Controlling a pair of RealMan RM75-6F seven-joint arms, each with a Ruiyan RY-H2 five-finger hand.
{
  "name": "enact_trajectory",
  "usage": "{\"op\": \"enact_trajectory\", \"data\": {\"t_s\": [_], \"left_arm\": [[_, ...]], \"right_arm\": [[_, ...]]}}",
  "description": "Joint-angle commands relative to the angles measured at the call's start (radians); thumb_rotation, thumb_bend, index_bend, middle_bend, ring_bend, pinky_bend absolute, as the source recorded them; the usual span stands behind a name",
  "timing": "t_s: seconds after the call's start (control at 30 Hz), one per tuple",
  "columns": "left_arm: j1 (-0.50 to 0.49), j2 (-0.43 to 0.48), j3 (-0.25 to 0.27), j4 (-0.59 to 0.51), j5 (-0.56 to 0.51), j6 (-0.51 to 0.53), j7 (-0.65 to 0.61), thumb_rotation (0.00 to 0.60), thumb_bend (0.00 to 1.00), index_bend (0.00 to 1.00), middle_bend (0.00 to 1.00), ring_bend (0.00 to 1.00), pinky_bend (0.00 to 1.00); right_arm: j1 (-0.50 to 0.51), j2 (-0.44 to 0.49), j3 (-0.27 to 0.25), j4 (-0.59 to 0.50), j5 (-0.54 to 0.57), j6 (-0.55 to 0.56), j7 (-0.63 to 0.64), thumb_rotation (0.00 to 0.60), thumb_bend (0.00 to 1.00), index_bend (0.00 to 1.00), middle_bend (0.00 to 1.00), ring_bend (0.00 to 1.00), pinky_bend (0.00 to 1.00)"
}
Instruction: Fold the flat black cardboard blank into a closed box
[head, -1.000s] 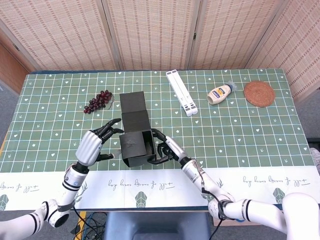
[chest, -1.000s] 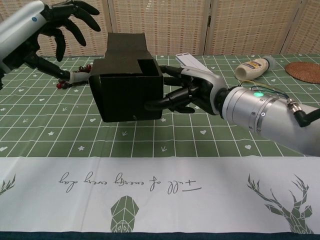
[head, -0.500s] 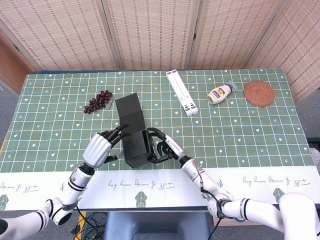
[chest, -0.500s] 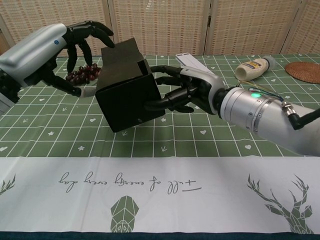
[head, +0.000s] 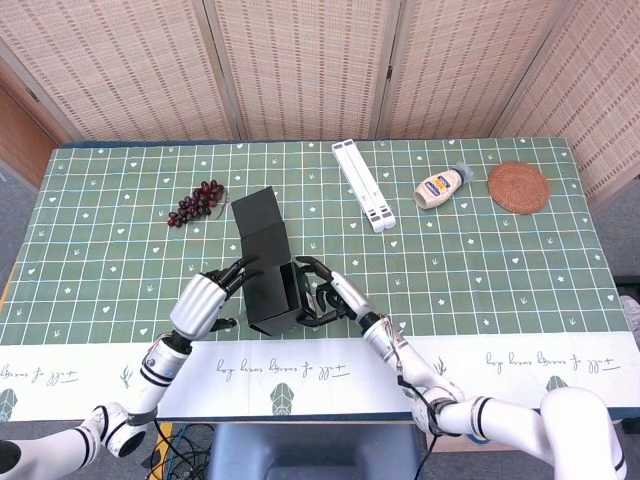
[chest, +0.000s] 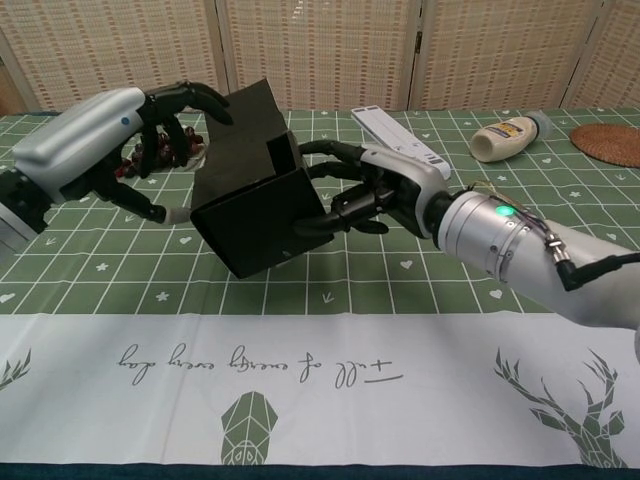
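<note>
Half-folded black cardboard box (chest: 258, 215), tilted: right hand (chest: 375, 190) grips its side; left hand (chest: 150, 115) fingertips apparently rest on raised flap, fingers spread.

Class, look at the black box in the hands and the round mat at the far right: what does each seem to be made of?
Black box: likely matte cardboard; flat dull panels, sharp fold creases, an open flap. Round mat: probably woven straw or rattan; reddish-brown, with a ringed texture.
</note>
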Motion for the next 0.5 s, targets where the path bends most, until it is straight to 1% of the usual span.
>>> {"op": "enact_trajectory", "data": {"t_s": [0.03, 0.27, 0.5], "left_arm": [[-0.011, -0.025, 0.013, 0.038, 0.013, -0.008, -0.003, 0.600, 0.03, 0.27, 0.18, 0.48, 0.66], [-0.031, -0.075, 0.029, 0.124, 0.027, -0.018, -0.010, 0.600, 0.03, 0.29, 0.18, 0.48, 0.66], [-0.029, -0.081, 0.046, 0.146, 0.022, -0.032, -0.010, 0.600, 0.03, 0.28, 0.18, 0.48, 0.66]], "right_arm": [[0.006, -0.031, -0.024, 0.056, -0.040, 0.022, 0.052, 0.600, 0.29, 0.09, 0.34, 0.74, 0.94], [0.004, -0.085, -0.065, 0.172, -0.081, 0.050, 0.140, 0.600, 0.29, 0.09, 0.34, 0.74, 0.94], [-0.002, -0.106, -0.096, 0.233, -0.107, 0.072, 0.191, 0.600, 0.29, 0.09, 0.34, 0.74, 0.94]]}}
